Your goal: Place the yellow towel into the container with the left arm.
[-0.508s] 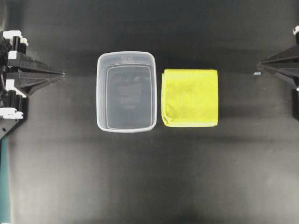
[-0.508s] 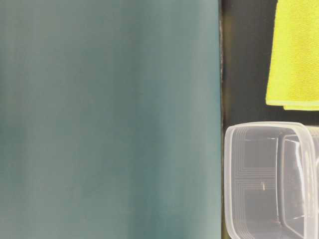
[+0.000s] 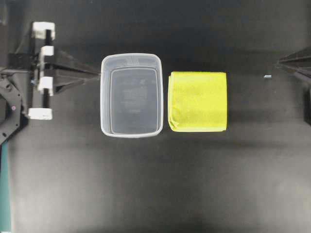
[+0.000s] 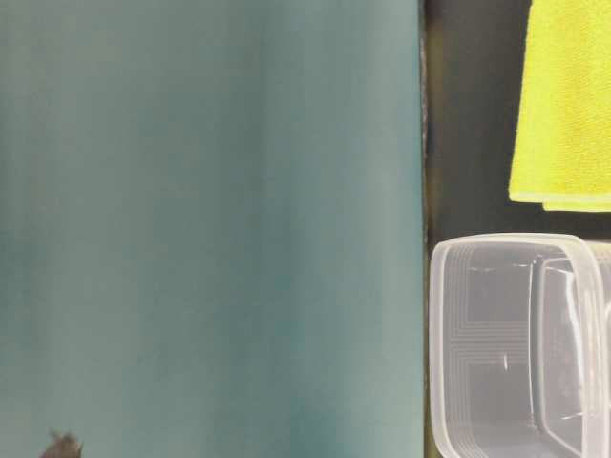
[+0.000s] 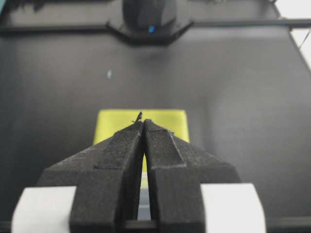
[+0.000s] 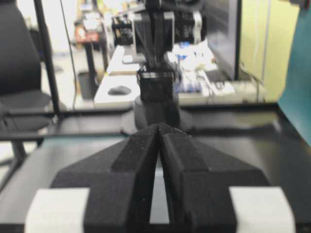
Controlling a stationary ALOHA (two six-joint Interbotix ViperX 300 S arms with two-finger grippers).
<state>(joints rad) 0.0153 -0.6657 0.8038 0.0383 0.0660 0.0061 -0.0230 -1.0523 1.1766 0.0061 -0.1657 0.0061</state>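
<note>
Nothing is done yet: your left pincer [image 3: 97, 75], closed and empty, points at the container [image 3: 131, 95] from nine o'clock, while the yellow towel [image 3: 198, 101] lies flat on the table [image 3: 155, 184] at the container's three o'clock, ungrasped.

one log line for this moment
left hand: shut, at clear plastic tub rim | folded yellow microfibre towel: beside tub, untouched | right hand: shut

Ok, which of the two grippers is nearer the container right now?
The left gripper, the one with white blocks on its mount: its shut tip is almost at the container's left rim, while the right gripper sits beyond the yellow towel.
</note>
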